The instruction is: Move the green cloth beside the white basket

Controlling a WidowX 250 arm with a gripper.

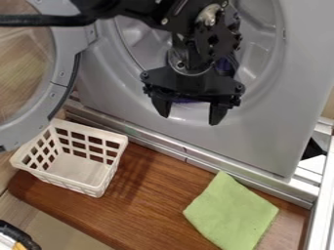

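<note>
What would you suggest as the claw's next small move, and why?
I'd probably ease the open claw over the green cloth, because the claw is empty and the cloth lies on the brown board, apart from the white basket.

Laundry setup, front-loading machine (261, 129), open door (70, 41)

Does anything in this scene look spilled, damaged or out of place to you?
Nothing looks spilled or damaged. Only the cloth seems out of place for the task: it lies spread on the wooden board, with a gap between it and the upright basket.
</note>
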